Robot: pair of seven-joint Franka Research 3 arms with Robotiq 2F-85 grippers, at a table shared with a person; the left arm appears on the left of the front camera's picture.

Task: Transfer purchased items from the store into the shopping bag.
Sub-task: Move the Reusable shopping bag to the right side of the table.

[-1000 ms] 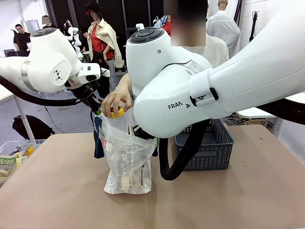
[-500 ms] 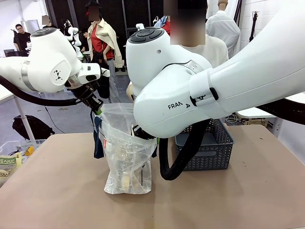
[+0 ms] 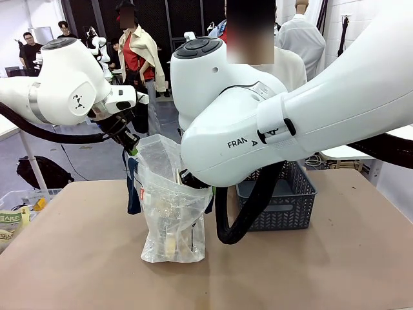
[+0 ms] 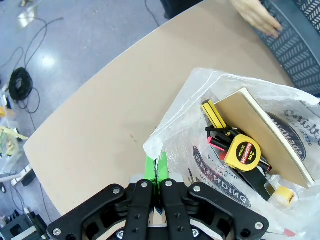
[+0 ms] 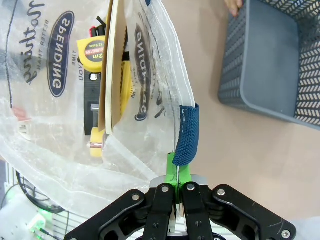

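One clear shopping bag (image 3: 171, 206), rim pinched by left gripper (image 4: 159, 167), right gripper (image 5: 177, 175), yellow tape measure (image 4: 242, 152) inside

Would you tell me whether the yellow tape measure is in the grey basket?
No, the tape measure lies inside the shopping bag.

Tape measure (image 4: 243, 151): "2m"; bag (image 5: 60, 55): "SPENDING"; arm (image 3: 271, 139): "FRAN".

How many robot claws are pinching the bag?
2. The left gripper pinches one side of the bag; the right gripper pinches the opposite side, by the blue handle.
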